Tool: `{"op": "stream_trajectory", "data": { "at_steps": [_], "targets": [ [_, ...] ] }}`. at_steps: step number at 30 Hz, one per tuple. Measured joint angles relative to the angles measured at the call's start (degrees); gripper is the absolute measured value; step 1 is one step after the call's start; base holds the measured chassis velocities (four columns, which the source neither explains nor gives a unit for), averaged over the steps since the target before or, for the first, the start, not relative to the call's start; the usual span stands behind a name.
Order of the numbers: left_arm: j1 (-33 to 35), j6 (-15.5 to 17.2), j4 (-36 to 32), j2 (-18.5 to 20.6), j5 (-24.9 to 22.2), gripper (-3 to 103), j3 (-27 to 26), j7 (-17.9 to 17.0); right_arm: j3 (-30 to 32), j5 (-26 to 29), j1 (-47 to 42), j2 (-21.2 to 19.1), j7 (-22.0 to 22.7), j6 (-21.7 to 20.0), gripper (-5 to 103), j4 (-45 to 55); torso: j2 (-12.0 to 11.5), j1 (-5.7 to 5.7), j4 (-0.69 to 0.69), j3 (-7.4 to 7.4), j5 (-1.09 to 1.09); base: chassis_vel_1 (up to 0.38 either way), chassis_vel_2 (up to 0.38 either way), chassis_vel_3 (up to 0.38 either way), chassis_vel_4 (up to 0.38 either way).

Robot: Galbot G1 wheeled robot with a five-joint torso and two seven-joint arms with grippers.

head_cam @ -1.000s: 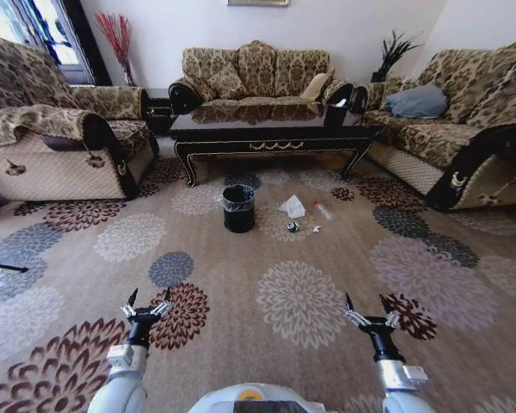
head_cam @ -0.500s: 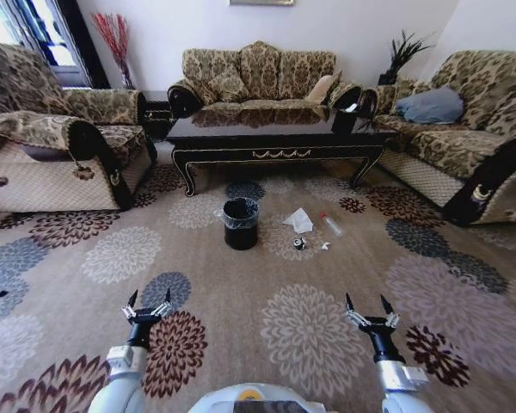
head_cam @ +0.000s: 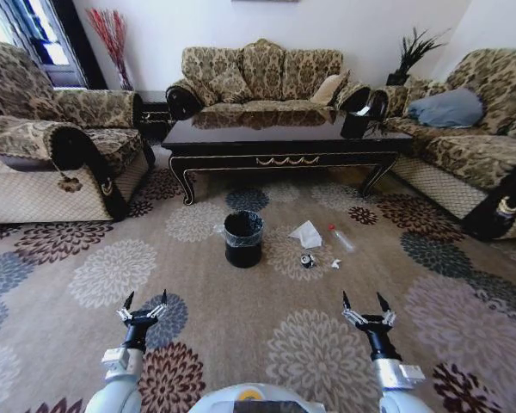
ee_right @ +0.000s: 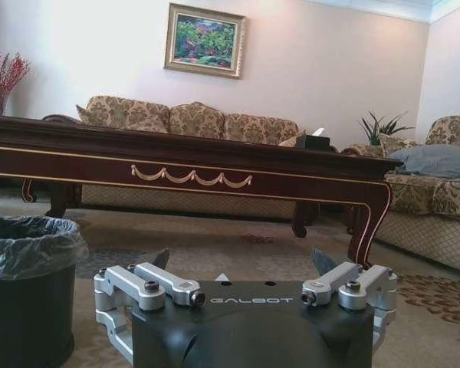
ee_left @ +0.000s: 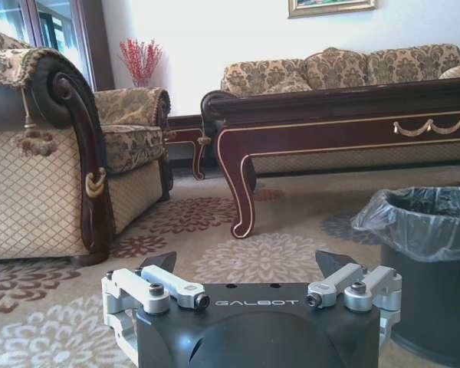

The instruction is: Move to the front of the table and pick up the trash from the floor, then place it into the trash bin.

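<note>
The dark glossy table (head_cam: 284, 138) with gold trim stands ahead, also seen as the table (ee_left: 345, 115) and the table (ee_right: 184, 165) from the wrists. On the carpet before it stands the black trash bin (head_cam: 242, 238), lined with a bag; the bin (ee_left: 433, 268) and the bin (ee_right: 27, 287) show close by. The trash lies right of the bin: a crumpled white tissue (head_cam: 307, 233), a clear tube with red cap (head_cam: 341, 238) and small scraps (head_cam: 308, 261). My left gripper (head_cam: 144, 305) and right gripper (head_cam: 366, 306) hang open and empty low in front, well short of the trash.
Patterned sofas stand on the left (head_cam: 43, 146), at the back (head_cam: 258, 73) and on the right (head_cam: 473, 129). A small dark cabinet (head_cam: 155, 112) sits behind the left sofa. Flowered carpet (head_cam: 310, 344) spreads between me and the bin.
The whole head view has shifted: table, bin and trash appear nearer and lower in the picture, so the camera has moved forward. Both grippers keep the same pose.
</note>
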Motion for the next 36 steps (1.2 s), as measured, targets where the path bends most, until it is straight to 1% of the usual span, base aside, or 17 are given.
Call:
{"op": "stream_trajectory", "data": {
  "at_steps": [15,19,21,22,25,26,27,28,30,32,33,36],
  "targets": [
    [-0.48,0.24,-0.13,0.32,-0.02,100,0.03,0.0,-0.33,-0.78,0.48,-0.25,0.13,-0.01,100,-0.48,0.01,0.0,0.0,0.0,0.0,-0.205,0.198,0.201,-0.194],
    [-1.0,0.6,-0.12,0.67,0.0,100,0.24,-0.03,-0.41,-1.09,0.6,-0.23,0.46,-0.04,100,-0.64,0.01,0.0,0.01,0.0,0.01,-0.163,0.17,0.173,-0.162],
    [-2.42,1.65,-0.38,1.6,0.27,100,1.32,-0.19,-0.43,-1.63,0.65,-0.21,1.02,-0.06,100,-0.97,0.0,0.0,0.0,0.0,0.0,-0.139,0.16,0.15,-0.156],
    [-2.42,1.65,-0.38,1.6,0.27,100,1.32,-0.19,-0.43,-1.63,0.65,-0.21,1.02,-0.06,100,-0.97,0.0,0.0,0.0,0.0,0.0,-0.136,0.148,0.136,-0.149],
    [-5.59,4.43,-1.19,3.47,0.43,100,3.5,-0.97,-0.43,-1.72,0.8,-0.2,1.54,-0.06,100,-1.48,0.0,0.01,0.0,0.01,0.0,-0.102,0.104,0.103,-0.102],
    [-7.07,6.03,-1.57,4.42,0.01,100,4.68,-1.39,-0.43,-1.67,0.83,-0.18,1.58,0.0,100,-1.63,0.0,0.01,0.0,0.01,0.0,-0.025,0.041,0.03,-0.053],
    [-7.07,6.03,-1.57,4.42,0.01,100,4.68,-1.39,-0.43,-1.67,0.83,-0.18,1.58,0.0,100,-1.63,0.0,0.01,0.0,0.01,0.0,-0.025,0.041,0.03,-0.053],
    [-8.26,7.72,-2.05,5.14,-0.7,100,5.7,-1.84,-0.42,-1.66,0.84,-0.18,1.59,0.07,100,-1.76,0.0,0.01,0.0,0.01,0.0,0.0,0.0,0.0,0.0],
    [-11.06,12.79,-4.42,6.86,-3.75,100,8.75,-3.74,-0.41,-1.67,0.83,-0.12,1.59,0.27,100,-2.01,0.01,0.0,-0.01,0.0,0.0,0.0,0.0,0.0,0.0],
    [-13.13,17.59,-7.88,8.29,-7.69,100,11.64,-6.44,-0.36,-1.69,0.77,0.03,1.59,0.4,100,-2.07,0.01,-0.01,-0.02,0.0,0.0,0.0,0.0,0.0,0.0],
    [-13.13,17.59,-7.88,8.29,-7.69,100,11.64,-6.44,-0.36,-1.69,0.77,0.03,1.59,0.4,100,-2.07,0.01,-0.01,-0.02,0.0,0.0,0.0,0.0,0.0,0.0],
    [-15.88,24.0,-12.49,10.09,-14.42,100,15.21,-10.72,-0.28,-1.74,0.73,0.07,1.58,0.55,100,-2.38,0.01,-0.01,0.0,0.0,0.02,0.0,0.0,0.0,0.0]
  ]
}}
